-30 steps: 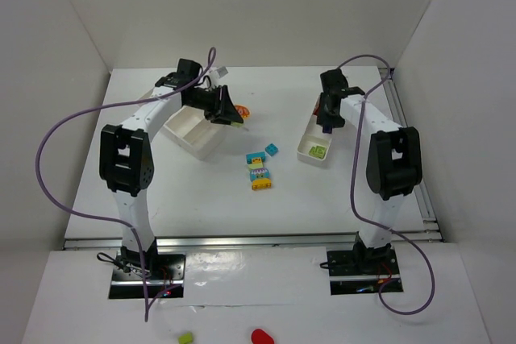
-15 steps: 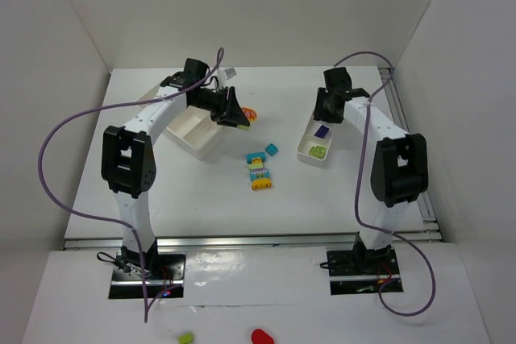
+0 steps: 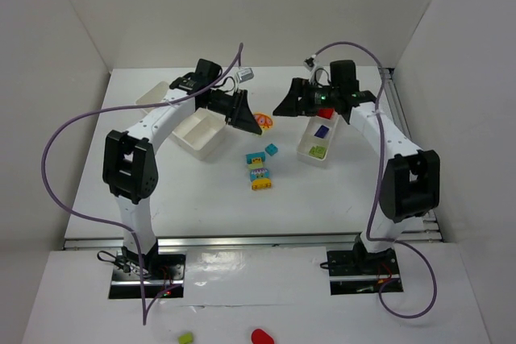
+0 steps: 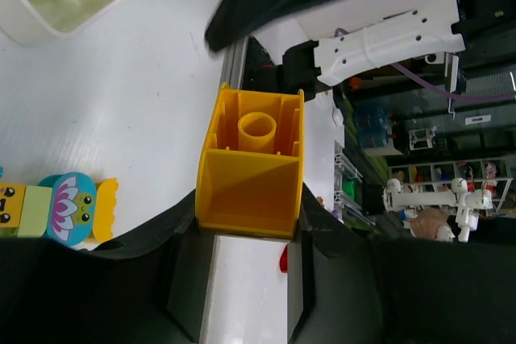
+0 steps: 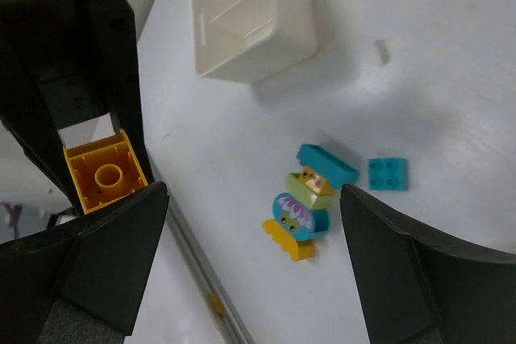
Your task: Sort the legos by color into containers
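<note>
Mid-air handover, as I read it.
My left pincer [image 4: 250, 227] pinches an orange brick [image 4: 251, 159], hollow side out (easier to take?). Facing it, my right pincer [image 5: 254, 199] stands spread and empty. Below both lie stacked legos [image 5: 300, 215], with the narrow tray [image 3: 304, 153] behind the right.

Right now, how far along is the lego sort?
Done: narrow tray holds a blue brick and a lime brick. In hand: left gripper is shut on an orange brick; right gripper is open, empty. Left: loose cyan brick and the stacked bricks on the table; wide tray looks empty.
</note>
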Controlling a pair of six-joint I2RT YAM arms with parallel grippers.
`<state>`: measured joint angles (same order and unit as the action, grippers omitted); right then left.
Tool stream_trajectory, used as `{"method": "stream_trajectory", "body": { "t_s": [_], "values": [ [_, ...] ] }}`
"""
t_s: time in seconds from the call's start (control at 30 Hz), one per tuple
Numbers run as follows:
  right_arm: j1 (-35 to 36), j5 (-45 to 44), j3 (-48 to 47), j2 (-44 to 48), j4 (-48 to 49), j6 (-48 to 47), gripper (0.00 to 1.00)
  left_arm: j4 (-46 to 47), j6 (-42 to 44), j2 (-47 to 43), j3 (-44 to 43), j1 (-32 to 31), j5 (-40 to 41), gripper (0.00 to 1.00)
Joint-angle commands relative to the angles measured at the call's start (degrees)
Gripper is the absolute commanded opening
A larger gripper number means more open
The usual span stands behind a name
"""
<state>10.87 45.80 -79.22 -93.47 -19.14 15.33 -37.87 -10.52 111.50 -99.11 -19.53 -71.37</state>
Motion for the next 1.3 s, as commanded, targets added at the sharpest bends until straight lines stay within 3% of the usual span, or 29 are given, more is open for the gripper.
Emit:
{"method": "stream_trajectory", "body": {
  "t_s": [0.0,0.17,0.2,0.27,0.43,0.53,0.83,1.0,1.17,1.27],
  "values": [
    [2.8,10.7,-1.0,-1.6,2.5,-1.8,0.95,1.0,3.4,-1.0,-1.8,0.1,-5.7,0.00],
    [4.6,16.2,-1.6,-3.2,3.1,-2.9,0.95,1.0,3.4,-0.5,-1.8,0.1,-6.3,0.00],
    [5.1,16.8,-1.6,-3.2,3.1,-2.9,0.88,1.0,3.4,-0.5,-1.8,0.1,-5.7,0.00],
    [5.1,15.1,-0.3,-3.2,4.9,-1.4,0.85,1.0,3.4,-0.5,-1.8,0.1,-5.7,0.00],
    [0.2,9.9,5.6,1.4,12.9,8.5,0.86,0.0,3.9,-1.1,-1.3,0.1,-3.9,0.00],
    [-1.9,11.2,8.2,3.6,19.0,11.7,0.88,0.0,4.5,-0.6,-0.1,0.1,-3.2,0.00],
    [-1.9,17.2,7.1,4.8,23.3,14.8,0.94,-1.2,3.9,1.0,-1.9,0.1,-2.0,0.00],
    [2.4,23.1,3.4,0.3,19.7,10.4,0.94,-1.2,3.9,1.6,-2.4,0.1,-2.5,0.00],
    [7.0,22.5,-1.5,-2.9,10.1,3.7,0.95,-1.2,4.5,1.6,-2.4,0.1,-2.5,0.00],
    [7.1,22.5,-2.0,-3.5,10.1,3.7,0.90,-1.2,4.5,1.6,-2.4,0.1,-2.5,0.00]
  ]
}}
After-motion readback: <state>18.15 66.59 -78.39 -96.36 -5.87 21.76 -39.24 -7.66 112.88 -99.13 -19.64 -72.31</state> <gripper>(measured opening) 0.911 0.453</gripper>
